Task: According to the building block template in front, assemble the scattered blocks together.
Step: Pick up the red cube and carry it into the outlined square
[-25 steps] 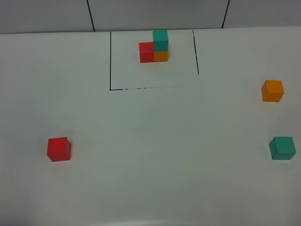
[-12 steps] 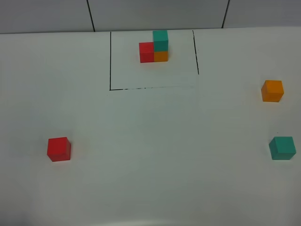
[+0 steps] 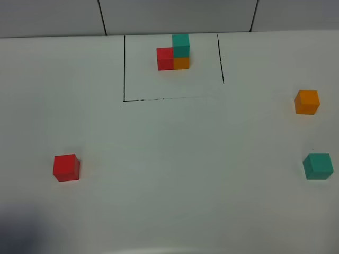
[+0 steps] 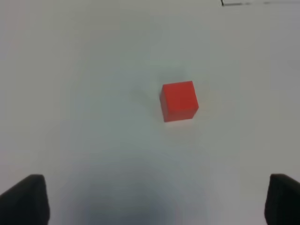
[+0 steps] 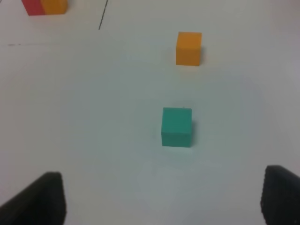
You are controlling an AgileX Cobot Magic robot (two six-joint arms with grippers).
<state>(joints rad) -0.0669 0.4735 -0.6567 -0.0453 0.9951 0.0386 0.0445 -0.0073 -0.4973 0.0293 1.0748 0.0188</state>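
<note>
The template stands at the back inside a black outline (image 3: 124, 69): a red block (image 3: 164, 58) beside an orange block (image 3: 181, 63) with a teal block (image 3: 180, 45) on top. A loose red block (image 3: 66, 167) lies at the left and shows in the left wrist view (image 4: 179, 101). A loose orange block (image 3: 306, 101) and a loose teal block (image 3: 318, 166) lie at the right, both in the right wrist view (image 5: 189, 48) (image 5: 176, 126). My left gripper (image 4: 153, 199) is open and empty, short of the red block. My right gripper (image 5: 160, 194) is open and empty, short of the teal block.
The white table (image 3: 185, 159) carries only these blocks. A grey tiled wall (image 3: 175, 16) runs along the back. A dark shadow (image 3: 21, 233) lies at the front left corner. The template's lower blocks show in the right wrist view (image 5: 44, 6).
A dark shadow has appeared at the front left corner of the exterior view. No block has moved.
</note>
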